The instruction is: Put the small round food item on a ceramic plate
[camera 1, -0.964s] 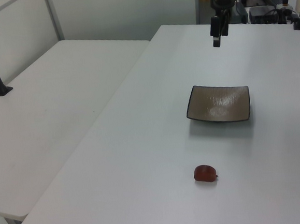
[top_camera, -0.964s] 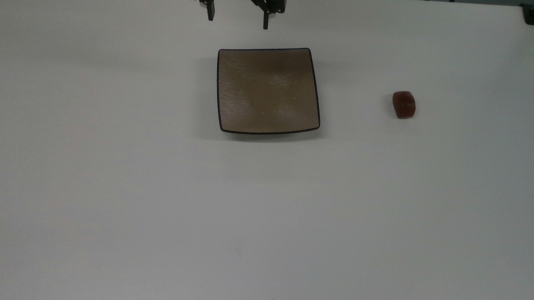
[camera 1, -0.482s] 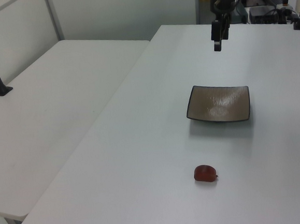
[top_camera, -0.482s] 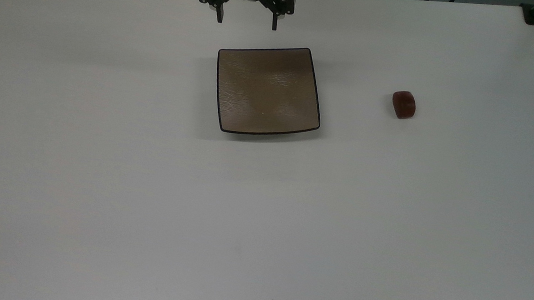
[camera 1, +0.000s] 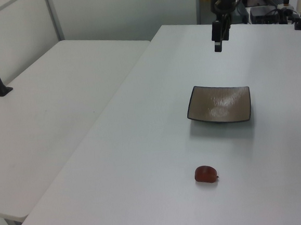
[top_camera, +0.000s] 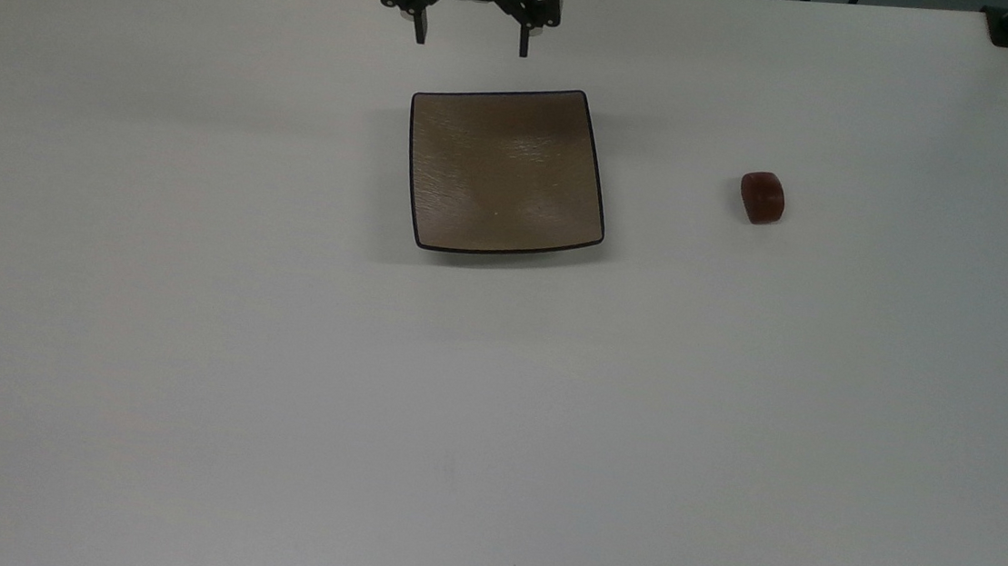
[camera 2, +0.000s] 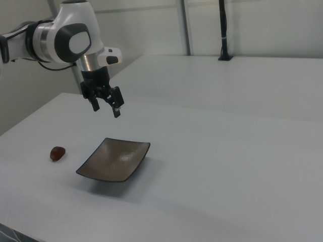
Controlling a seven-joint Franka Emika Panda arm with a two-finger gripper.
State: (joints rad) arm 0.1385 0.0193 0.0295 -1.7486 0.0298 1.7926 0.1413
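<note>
There is one brown plate (top_camera: 505,170) on the white table (top_camera: 279,345). There is one small red food lump (top_camera: 761,197). One robot gripper (top_camera: 471,44) hangs above.

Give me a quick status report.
Gripper open, empty, above table beyond the ceramic plate. Small round food item on table, apart from plate. Nothing in between.

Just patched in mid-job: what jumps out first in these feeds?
The square brown ceramic plate stands out, sitting empty near the middle of the white table. The small dark red food item lies alone on the table, well off to the top view's right of the plate. The arm's black hand hangs open in the air beyond the plate's far edge, holding nothing.
</note>
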